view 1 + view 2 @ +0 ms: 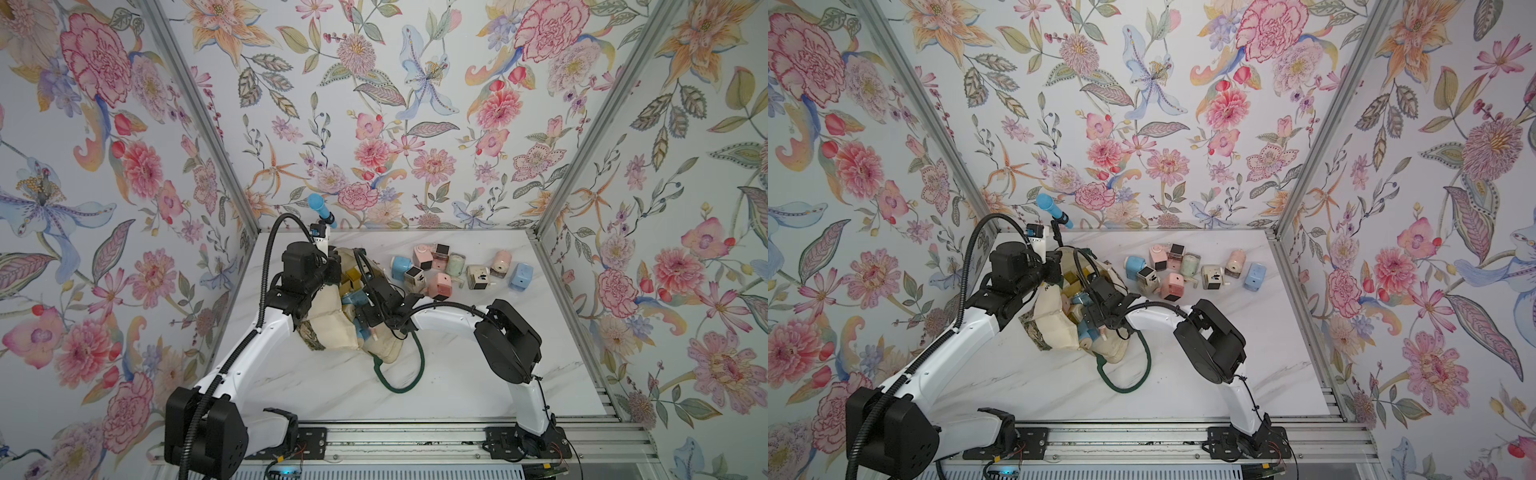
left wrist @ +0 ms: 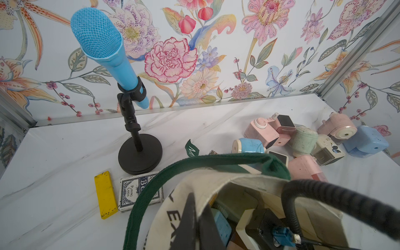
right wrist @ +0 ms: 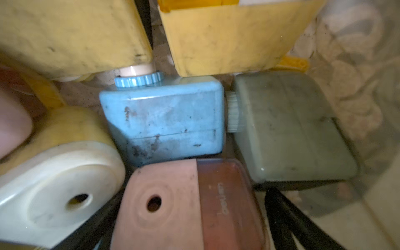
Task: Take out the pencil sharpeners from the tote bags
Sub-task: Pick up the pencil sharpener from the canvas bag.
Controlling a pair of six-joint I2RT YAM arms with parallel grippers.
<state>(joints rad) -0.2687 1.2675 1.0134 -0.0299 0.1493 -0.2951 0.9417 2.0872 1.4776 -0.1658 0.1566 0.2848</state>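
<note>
White marble table is filling the floor of the flowered booth. Cream tote bag with a leafy bottom band is slumping left of centre, mouth gaping upward, and one dark green strap is looping out onto the table on the near side. Left arm is reaching over the bag's far-left edge. In the left wrist view the left gripper is showing its fingers together, pinching the bag's cream rim beside the lettering and holding it up. Right arm is bending in from the right, and the right gripper is sitting down inside the bag mouth. Its fingers are standing wide apart on either side of a pink sharpener; cannot tell if they are touching it. Loose pile of sharpeners is lying on the table to the right of the bag toward the back wall, in pink, blue, green and cream, some with dark faces. More are crowding inside the bag: blue sharpener in the middle, green sharpener touching it, yellow sharpeners and a cream round-faced sharpener around them. Blue microphone is standing on a black stand at the far-left corner. Card deck is lying just beside the stand's base, and the yellow bar is lying flat next to the deck.
</note>
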